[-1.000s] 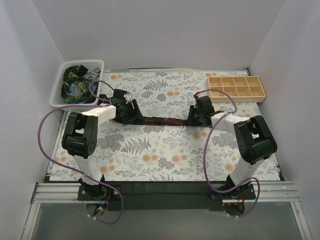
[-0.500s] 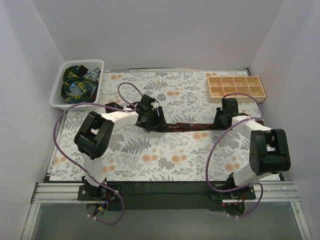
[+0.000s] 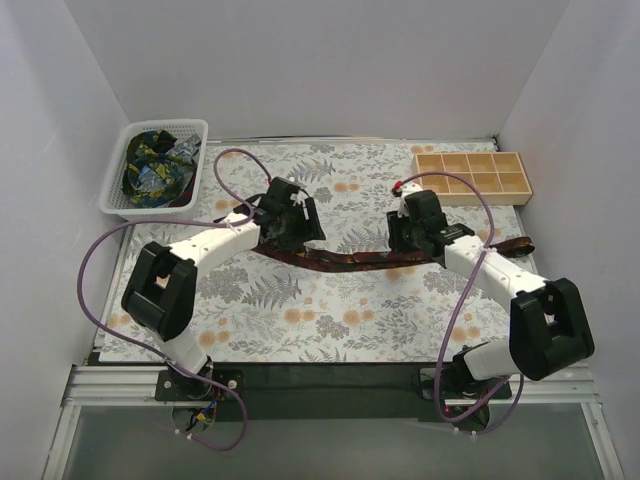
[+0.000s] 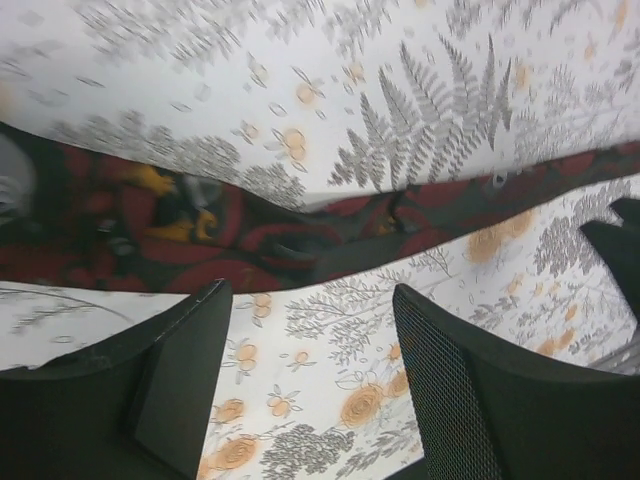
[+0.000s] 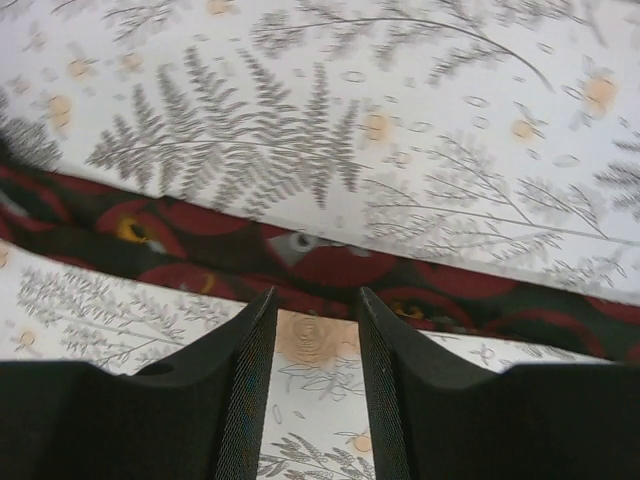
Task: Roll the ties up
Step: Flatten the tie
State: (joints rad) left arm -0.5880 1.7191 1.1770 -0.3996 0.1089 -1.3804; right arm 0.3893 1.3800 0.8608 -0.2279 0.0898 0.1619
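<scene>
Floral-print table. Maroon tie lies stretched left to right across its middle. White plastic basket far-left corner, wooden divided tray far-right.

White arms, black joints, purple cables.

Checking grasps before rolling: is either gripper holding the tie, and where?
Nothing is held. The maroon tie lies on the tablecloth, just past the open left gripper and right gripper.
</scene>
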